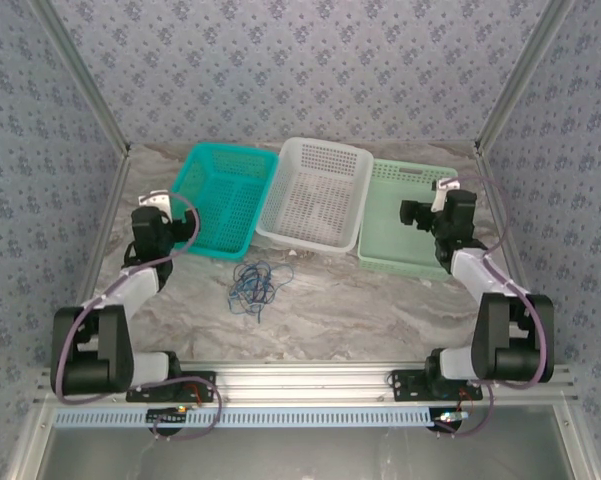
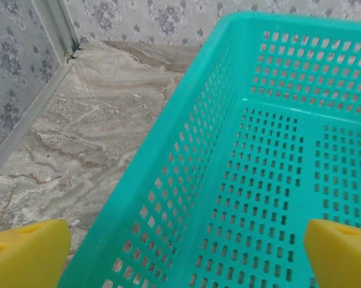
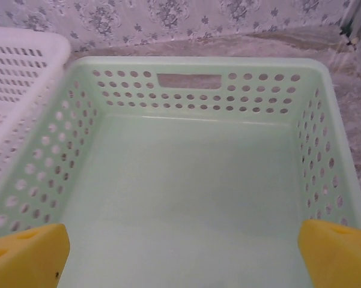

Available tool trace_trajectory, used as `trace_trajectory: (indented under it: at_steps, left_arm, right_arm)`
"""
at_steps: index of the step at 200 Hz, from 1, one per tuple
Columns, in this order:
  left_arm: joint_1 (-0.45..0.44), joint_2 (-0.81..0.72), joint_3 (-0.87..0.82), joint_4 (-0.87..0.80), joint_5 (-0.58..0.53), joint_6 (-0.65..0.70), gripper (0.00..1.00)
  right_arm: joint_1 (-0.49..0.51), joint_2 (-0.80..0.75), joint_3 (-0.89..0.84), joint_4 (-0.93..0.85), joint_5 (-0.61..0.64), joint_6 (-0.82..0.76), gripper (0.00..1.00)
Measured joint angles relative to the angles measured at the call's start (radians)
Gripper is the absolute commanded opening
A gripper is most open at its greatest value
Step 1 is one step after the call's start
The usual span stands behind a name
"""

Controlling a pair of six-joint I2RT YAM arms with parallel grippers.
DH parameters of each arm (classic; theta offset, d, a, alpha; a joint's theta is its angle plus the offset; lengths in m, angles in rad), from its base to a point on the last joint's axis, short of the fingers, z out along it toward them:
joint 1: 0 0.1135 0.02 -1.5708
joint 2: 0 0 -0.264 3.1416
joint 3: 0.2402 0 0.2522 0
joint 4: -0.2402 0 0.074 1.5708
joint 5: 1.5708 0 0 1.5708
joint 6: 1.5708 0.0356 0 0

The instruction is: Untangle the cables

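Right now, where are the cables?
In the top view, the cables lie tangled on the table, left of centre, just on the near side of the teal basket and the white basket.

Cables point(image 1: 252, 285) too small, strands indistinguishable; teal basket point(image 2: 192, 156) cropped at right.

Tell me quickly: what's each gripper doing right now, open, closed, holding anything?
Left gripper: open, empty, over the teal basket.
Right gripper: open, empty, over the pale green basket.
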Motion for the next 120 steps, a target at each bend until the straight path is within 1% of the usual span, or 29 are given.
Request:
trace_trajectory:
  at_steps: [11,34,55,69,79,98,106,120]
  left_arm:
    - [-0.016,-0.037,0.025,-0.054,-0.006,-0.012,0.99]
    - [-0.07,-0.107,0.058,-0.13,-0.01,-0.021,0.99]
    - [-0.13,-0.148,0.095,-0.192,0.015,-0.02,0.99]
    - [-0.179,-0.15,0.138,-0.24,0.061,0.0,0.98]
    - [-0.229,-0.137,0.177,-0.277,0.102,0.019,0.95]
    - [-0.316,-0.091,0.245,-0.335,0.195,0.069,0.91]
    - [-0.343,-0.071,0.257,-0.351,0.235,0.083,0.9]
    - [-0.363,-0.046,0.26,-0.391,0.288,0.102,0.87]
  right_arm:
    - [0.005,-0.008,0.031,-0.067,-0.016,0.024,0.99]
    - [0.031,0.004,0.146,-0.238,-0.055,0.073,0.92]
    - [0.08,0.03,0.264,-0.349,-0.079,0.109,0.91]
    - [0.127,0.054,0.323,-0.395,-0.089,0.135,0.9]
    - [0.157,0.076,0.351,-0.422,-0.097,0.151,0.87]
    - [0.211,0.131,0.397,-0.487,-0.116,0.172,0.85]
    - [0.229,0.158,0.415,-0.518,-0.121,0.173,0.85]
    - [0.253,0.195,0.442,-0.579,-0.123,0.174,0.85]
